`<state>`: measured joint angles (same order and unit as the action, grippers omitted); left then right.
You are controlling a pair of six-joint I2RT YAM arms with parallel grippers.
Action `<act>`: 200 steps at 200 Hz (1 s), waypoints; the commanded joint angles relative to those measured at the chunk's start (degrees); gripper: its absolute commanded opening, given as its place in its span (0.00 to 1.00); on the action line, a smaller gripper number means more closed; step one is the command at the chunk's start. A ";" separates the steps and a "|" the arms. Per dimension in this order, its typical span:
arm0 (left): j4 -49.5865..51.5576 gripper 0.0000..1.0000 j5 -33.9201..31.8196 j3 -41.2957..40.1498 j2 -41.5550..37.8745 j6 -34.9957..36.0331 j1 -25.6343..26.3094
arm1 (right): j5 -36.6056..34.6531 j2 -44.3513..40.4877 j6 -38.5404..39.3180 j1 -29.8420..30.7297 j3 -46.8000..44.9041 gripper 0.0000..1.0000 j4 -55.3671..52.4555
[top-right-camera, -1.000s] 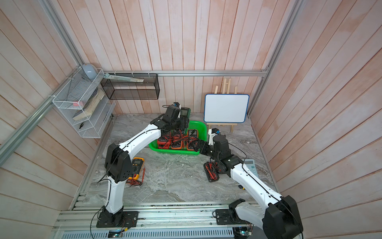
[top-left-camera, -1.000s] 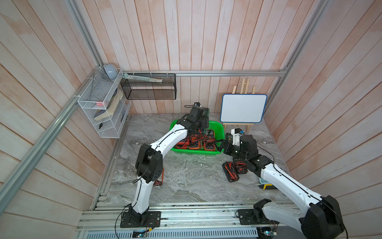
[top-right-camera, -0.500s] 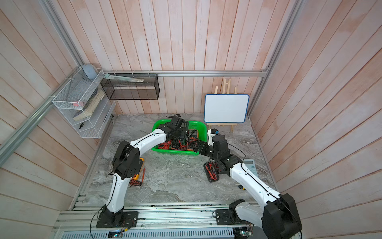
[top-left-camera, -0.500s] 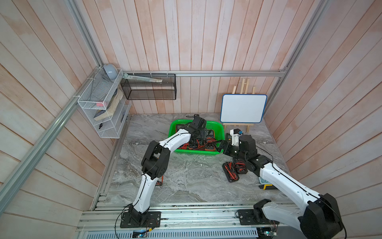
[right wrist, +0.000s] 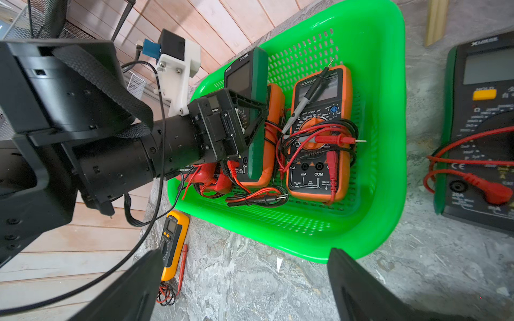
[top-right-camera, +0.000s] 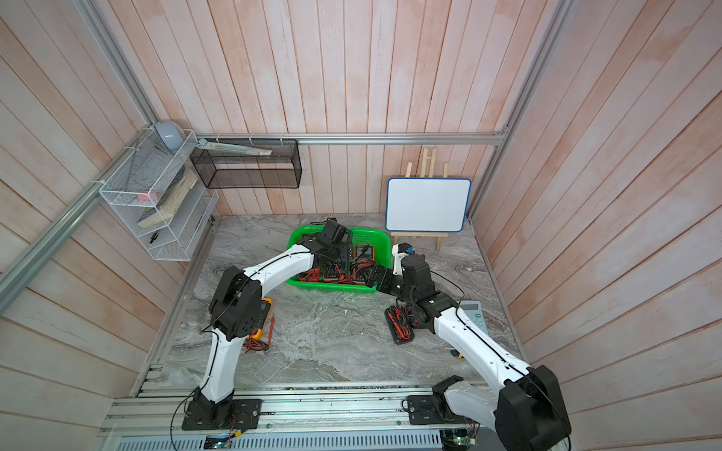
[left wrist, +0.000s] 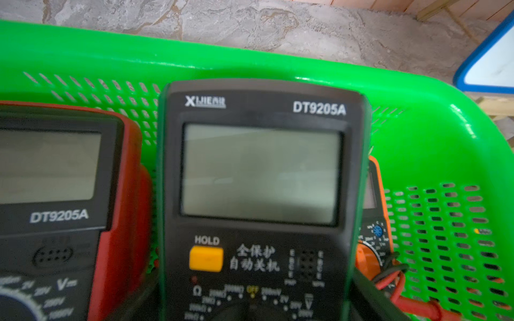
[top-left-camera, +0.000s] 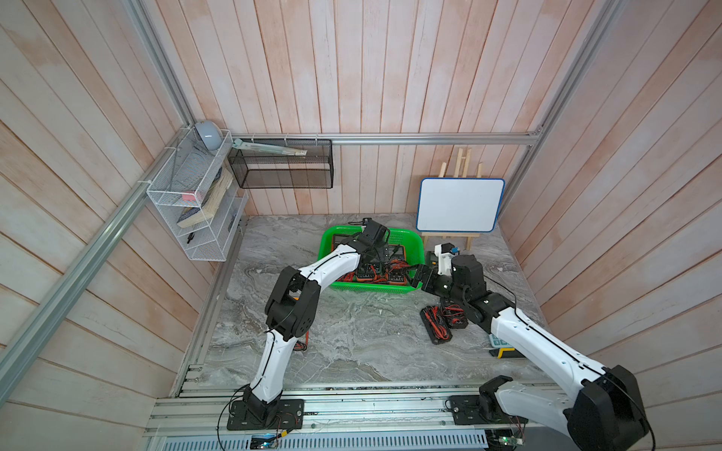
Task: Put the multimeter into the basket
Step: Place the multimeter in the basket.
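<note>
Overlapping the multimeter, left gripper cannot be read; right gripper spread wide.

- Left gripper down inside basket, multimeters right under its jaws.
- Right gripper at basket's corner, jaws facing its wall.
- Another multimeter lies behind those jaws.

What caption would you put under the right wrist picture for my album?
Left gripper at a green multimeter in the green basket, next to an orange multimeter.
</note>
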<state>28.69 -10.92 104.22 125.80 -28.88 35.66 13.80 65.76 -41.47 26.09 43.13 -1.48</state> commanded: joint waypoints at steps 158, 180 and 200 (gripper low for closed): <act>3.72 1.00 5.20 5.57 -12.89 3.17 -0.25 | -2.43 -0.41 1.35 -2.19 3.74 0.98 -2.87; 3.76 1.00 6.40 3.72 -16.55 3.99 -0.20 | -2.72 0.58 1.66 -4.59 5.51 0.98 -4.43; 2.69 1.00 7.38 -0.68 -21.21 4.87 -0.24 | -2.78 1.46 1.66 -8.43 6.94 0.98 -6.16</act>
<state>32.12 -5.89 107.44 109.91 -26.20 35.62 12.27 66.17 -40.56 21.28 47.33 -4.73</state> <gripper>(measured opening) 0.996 0.980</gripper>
